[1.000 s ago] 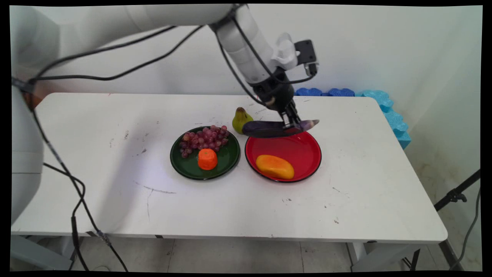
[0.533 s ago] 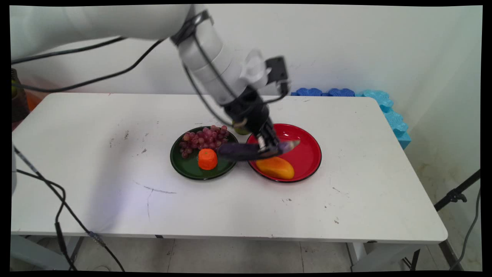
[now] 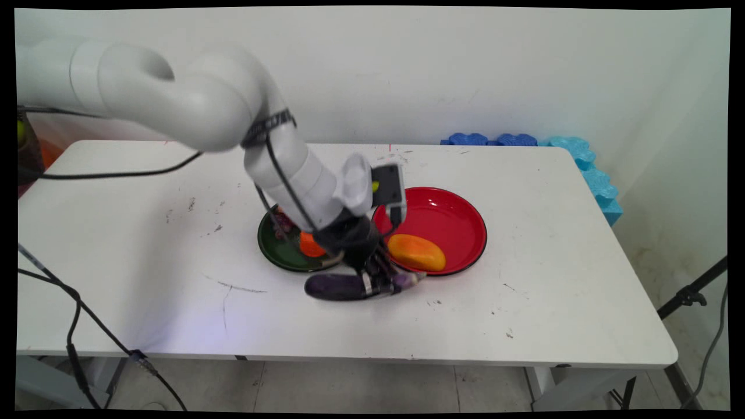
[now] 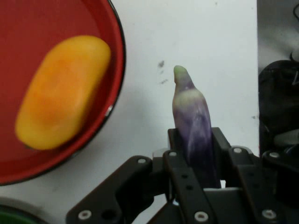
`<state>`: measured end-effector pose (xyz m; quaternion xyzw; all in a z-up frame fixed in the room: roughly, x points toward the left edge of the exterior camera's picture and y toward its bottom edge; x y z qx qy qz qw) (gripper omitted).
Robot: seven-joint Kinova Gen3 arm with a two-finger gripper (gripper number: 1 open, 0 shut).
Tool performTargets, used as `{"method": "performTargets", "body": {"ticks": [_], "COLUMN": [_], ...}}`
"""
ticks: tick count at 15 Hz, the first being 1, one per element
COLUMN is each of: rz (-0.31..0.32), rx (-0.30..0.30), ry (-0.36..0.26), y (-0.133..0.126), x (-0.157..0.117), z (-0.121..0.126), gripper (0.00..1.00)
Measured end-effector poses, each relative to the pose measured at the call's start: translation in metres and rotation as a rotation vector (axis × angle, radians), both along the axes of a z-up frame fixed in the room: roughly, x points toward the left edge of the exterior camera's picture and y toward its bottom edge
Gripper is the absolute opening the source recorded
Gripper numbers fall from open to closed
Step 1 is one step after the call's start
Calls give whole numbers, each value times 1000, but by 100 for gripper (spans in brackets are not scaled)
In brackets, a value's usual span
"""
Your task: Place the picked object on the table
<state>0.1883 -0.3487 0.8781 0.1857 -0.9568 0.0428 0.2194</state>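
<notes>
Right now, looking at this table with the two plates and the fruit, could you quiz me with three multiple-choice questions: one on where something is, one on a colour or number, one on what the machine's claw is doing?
1. Where does the yellow-orange mango lie?
A. on the glossy round red plate
B. on the dark green plate
C. on the bare white table

2. How many plates are on the table?
A. one
B. two
C. three

3. What is the black two-finger gripper doing?
A. hanging open, holding nothing
B. gripping the mango
C. shut on the long purple eggplant

Answers: 1 A, the mango sits inside the red rim. 2 B, one red and one green plate show. 3 C, the hand view shows the eggplant clamped between the fingers.
</notes>
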Motion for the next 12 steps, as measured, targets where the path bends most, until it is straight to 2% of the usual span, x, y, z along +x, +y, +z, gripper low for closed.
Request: {"method": "performTargets", "body": {"ticks": [7,12], "rz": [-15,-21], "rx": [16,12], "ry": [-4,4], "y": [23,27], "x": [-1,-6], "z": [-52,-70], "gripper": [0,0]}}
